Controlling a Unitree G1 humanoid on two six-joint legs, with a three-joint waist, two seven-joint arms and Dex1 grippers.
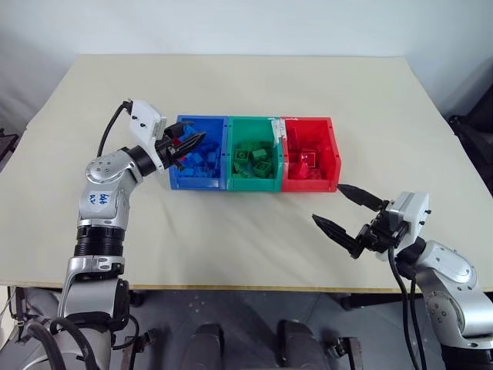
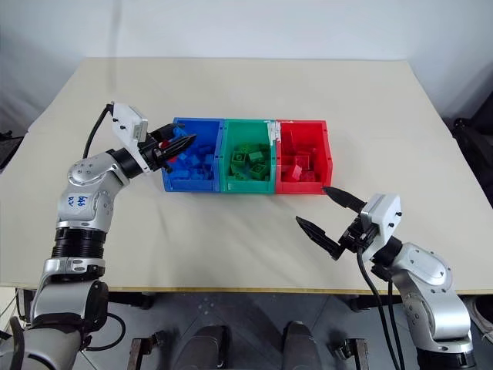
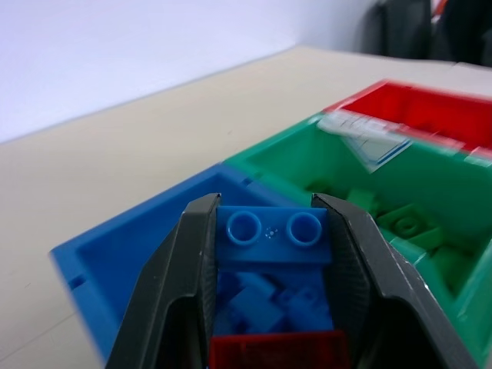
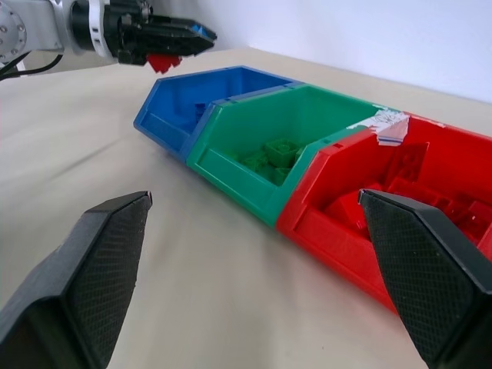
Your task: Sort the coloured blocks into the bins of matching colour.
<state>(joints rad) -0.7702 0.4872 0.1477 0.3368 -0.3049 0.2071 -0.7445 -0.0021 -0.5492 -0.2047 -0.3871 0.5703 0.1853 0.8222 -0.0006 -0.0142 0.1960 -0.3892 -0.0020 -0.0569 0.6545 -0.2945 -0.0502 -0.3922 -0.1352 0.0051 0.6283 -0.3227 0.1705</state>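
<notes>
1. Torn whitish label (image 3: pixel 367 138) stuck on the rim between green and red bins; writing too small to read.
2. Blue handwriting (image 1: pixel 98 198) on the left forearm, not legible.
3. Three bins joined in a row on the beige table (image 1: pixel 254 239), near its middle, long axis of the row parallel to the near table edge.
4. Blue bin (image 1: pixel 185 179) at the left end of the row, holding a heap of blue blocks (image 1: pixel 203 160).
5. Green bin (image 1: pixel 245 183) in the middle, holding green blocks (image 1: pixel 256 160).
6. Red bin (image 1: pixel 330 158) at the right end, holding red blocks (image 1: pixel 304 163).
7. Left tool (image 3: pixel 269 231) closed on a blue block (image 3: pixel 274 235), hanging over the blue bin's left part; two studs facing the wrist camera, block's long axis spanning finger to finger.
8. Red piece (image 3: pixel 278 350) low between the same fingers; cannot tell if gripped.
9. Right tool (image 1: pixel 339 208) spread wide and empty, above the table near the near edge, in front of and to the right of the red bin, tips pointing toward the bins.
</notes>
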